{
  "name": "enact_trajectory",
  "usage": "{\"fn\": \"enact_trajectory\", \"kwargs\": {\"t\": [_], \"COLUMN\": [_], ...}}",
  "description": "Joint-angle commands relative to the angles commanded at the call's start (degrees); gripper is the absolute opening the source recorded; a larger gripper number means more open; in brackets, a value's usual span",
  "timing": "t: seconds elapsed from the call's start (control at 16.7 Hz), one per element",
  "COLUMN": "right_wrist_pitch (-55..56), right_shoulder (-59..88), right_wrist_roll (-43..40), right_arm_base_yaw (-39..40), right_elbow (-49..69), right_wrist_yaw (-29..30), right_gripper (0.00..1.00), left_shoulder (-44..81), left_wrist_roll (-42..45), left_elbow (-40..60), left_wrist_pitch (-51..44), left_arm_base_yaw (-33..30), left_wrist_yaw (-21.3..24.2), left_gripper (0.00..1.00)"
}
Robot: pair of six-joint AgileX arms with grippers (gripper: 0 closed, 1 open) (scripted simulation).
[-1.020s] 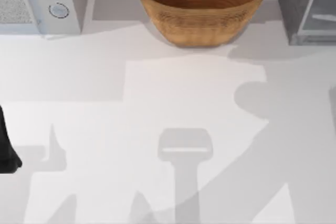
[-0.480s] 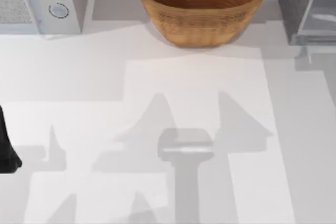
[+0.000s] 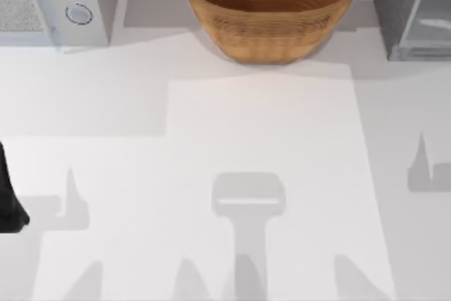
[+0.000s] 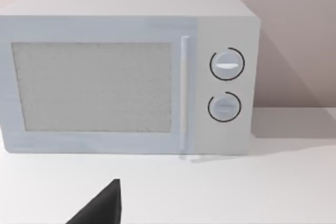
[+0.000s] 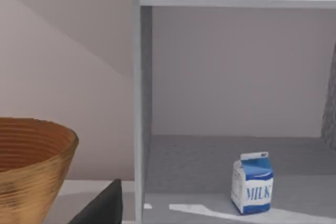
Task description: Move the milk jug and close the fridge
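the left arm (image 3: 8,206) sits parked at the table's (image 3: 211,125) left edge; whether either gripper's fingers are apart, i cannot tell. the milk jug (image 5: 252,183) stands upright inside the open fridge (image 5: 140,103), clear floor around it, beside the basket (image 5: 29,166). the broad shadows that crossed mid-table have gone.

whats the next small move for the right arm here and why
Probably ease the right arm forward toward the milk jug: it stands upright on the floor of the open fridge, under a shelf, ungripped. The left arm is parked near the microwave.
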Motion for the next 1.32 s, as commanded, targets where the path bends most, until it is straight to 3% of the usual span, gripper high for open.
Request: {"fn": "enact_trajectory", "kwargs": {"t": [0.24, 0.48, 0.96, 1.32], "right_wrist_pitch": [-7.06, -9.91, -13.58, -36.41], "right_shoulder": [-14.66, -19.71, -22.38, -35.95], "right_wrist_roll": [0.25, 0.35, 0.5, 0.3], "right_arm_base_yaw": [1.51, 2.14, 2.18, 2.36], "right_elbow": [-10.12, -14.2, -11.69, -0.51], "right_wrist_yaw": [1.48, 2.06, 1.84, 1.82], "right_gripper": [1.0, 1.0, 1.0, 1.0], "left_shoulder": [0.0, 0.0, 0.0, 0.0], "left_wrist_roll": [0.0, 0.0, 0.0, 0.0], "left_elbow": [0.0, 0.0, 0.0, 0.0], "left_wrist_pitch": [0.0, 0.0, 0.0, 0.0], "left_arm_base_yaw": [0.0, 0.0, 0.0, 0.0], "left_wrist_yaw": [0.0, 0.0, 0.0, 0.0], "left_gripper": [1.0, 1.0, 1.0, 1.0]}}
